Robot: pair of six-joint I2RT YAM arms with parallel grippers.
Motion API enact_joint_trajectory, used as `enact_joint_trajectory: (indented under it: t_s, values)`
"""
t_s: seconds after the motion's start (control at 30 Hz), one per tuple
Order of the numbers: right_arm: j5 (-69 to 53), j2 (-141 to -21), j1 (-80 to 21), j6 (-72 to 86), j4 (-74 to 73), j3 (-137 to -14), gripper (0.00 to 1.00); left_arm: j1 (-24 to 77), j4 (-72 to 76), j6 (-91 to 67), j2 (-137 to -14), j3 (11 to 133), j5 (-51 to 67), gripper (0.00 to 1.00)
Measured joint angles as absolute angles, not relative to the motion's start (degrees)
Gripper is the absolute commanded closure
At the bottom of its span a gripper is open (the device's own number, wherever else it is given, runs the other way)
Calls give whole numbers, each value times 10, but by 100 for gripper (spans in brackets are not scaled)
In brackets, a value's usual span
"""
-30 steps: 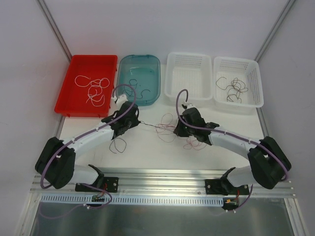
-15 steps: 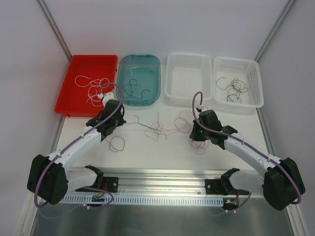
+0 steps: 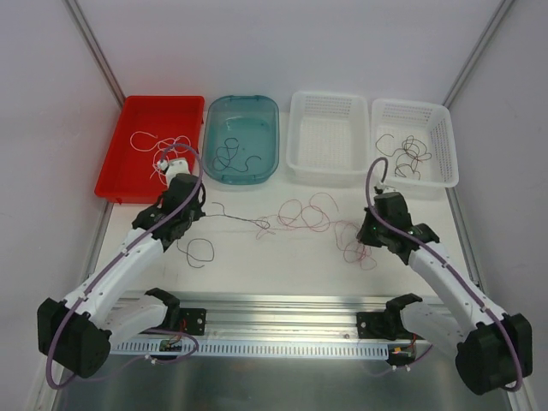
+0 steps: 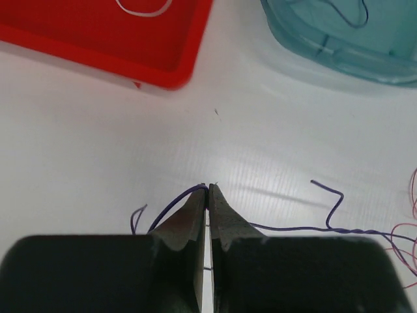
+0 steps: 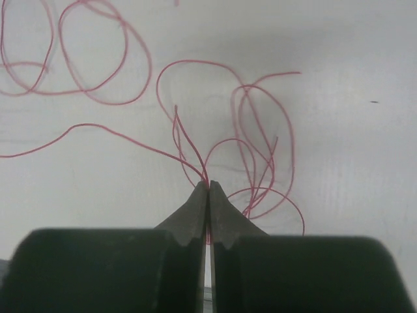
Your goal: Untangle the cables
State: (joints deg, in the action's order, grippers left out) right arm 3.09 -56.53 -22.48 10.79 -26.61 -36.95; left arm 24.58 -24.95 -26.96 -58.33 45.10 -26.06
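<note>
The cables are spread into a loose line across the table. A dark strand [image 3: 240, 221] runs from my left gripper [image 3: 181, 224] toward the middle, and red-pink strands [image 3: 306, 214] loop from there to my right gripper [image 3: 366, 236]. In the left wrist view my left gripper [image 4: 208, 189] is shut on the dark strand [image 4: 287, 228]. In the right wrist view my right gripper [image 5: 208, 186] is shut on red-pink strands [image 5: 254, 140]. The dark strand's tail loops near the left arm.
Four containers stand along the back: a red tray [image 3: 128, 175] with white strands, a teal tray [image 3: 214, 128] with dark strands, a white basket [image 3: 330, 167], and a white basket [image 3: 445, 163] holding dark-brown strands. The red tray [image 4: 169, 72] and teal tray [image 4: 293, 45] lie just ahead of my left gripper.
Both grippers have pulled apart, left going left and right going right. The clump has stretched out into a long loose line of dark and red-pink strands.
</note>
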Motion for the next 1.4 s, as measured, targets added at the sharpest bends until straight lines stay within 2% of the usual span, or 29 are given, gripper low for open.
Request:
enact_joint_trajectory:
  t_s: [0.17, 0.43, 0.63, 0.8, 0.9, 0.93, 0.97, 1.03, 1.17, 1.4]
  values:
    - [38, -515, -125, 106, -315, -381, 99, 224, -291, -225, -529, 507, -332, 100]
    - [5, -479, -33, 115, -342, -390, 99, 171, -312, -153, -496, 560, -432, 100]
    - [-55, -462, 19, 116, -351, -398, 99, 128, -333, -140, -522, 560, -408, 100]
    - [-77, -470, 30, 98, -353, -409, 98, 123, -336, -164, -525, 557, -289, 100]
    - [-90, -495, 13, 89, -353, -409, 87, 148, -319, -199, -531, 536, -192, 100]
    - [-95, -506, 1, 85, -353, -409, 68, 166, -313, -210, -538, 527, -162, 100]
    - [-97, -516, -12, 82, -353, -409, 59, 188, -301, -223, -548, 515, -134, 100]
    - [-99, -531, -36, 76, -353, -408, 46, 224, -280, -247, -571, 494, -88, 100]
    - [-97, -534, -112, 66, -347, -407, 41, 274, -252, -288, -609, 451, -20, 100]
    - [-116, -561, -276, 57, -279, -421, 34, 297, -222, -310, -616, 430, 18, 100]
